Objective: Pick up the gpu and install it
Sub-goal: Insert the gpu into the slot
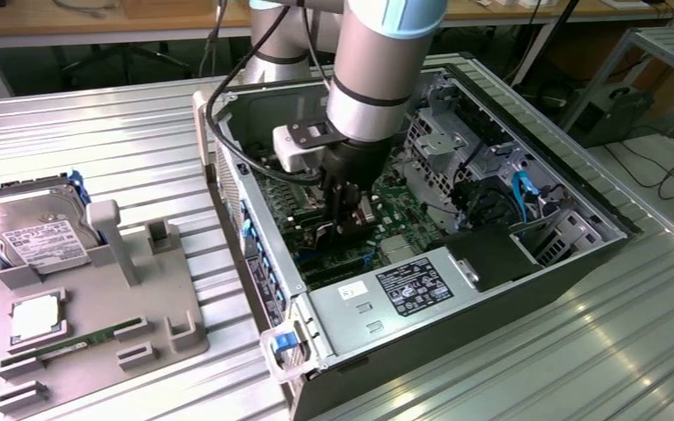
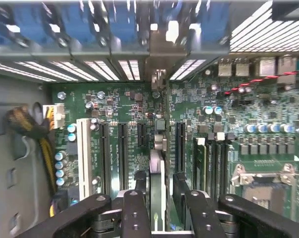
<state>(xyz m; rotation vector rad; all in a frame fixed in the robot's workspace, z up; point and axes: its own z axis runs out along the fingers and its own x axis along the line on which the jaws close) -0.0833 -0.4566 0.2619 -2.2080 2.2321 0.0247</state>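
My gripper point(image 2: 158, 198) inside the case point(image 1: 571, 263), fingers point(image 2: 135, 208) partly spread, flanking the edge-on gpu point(image 2: 158, 163) over the motherboard point(image 2: 124, 106) slots, contact unclear

From my remote station I saw a ribbed metal table point(image 1: 618, 333) spreading under the arm's tool and out to every side of it, shining under bright overhead light. Well behind the tool ran a wooden bench point(image 1: 32, 22) with dark space beneath. Off to the exterior view's right of the tool, black cables point(image 1: 670, 175) lay on a pale floor point(image 1: 648, 153) beside a metal frame point(image 1: 665, 44).
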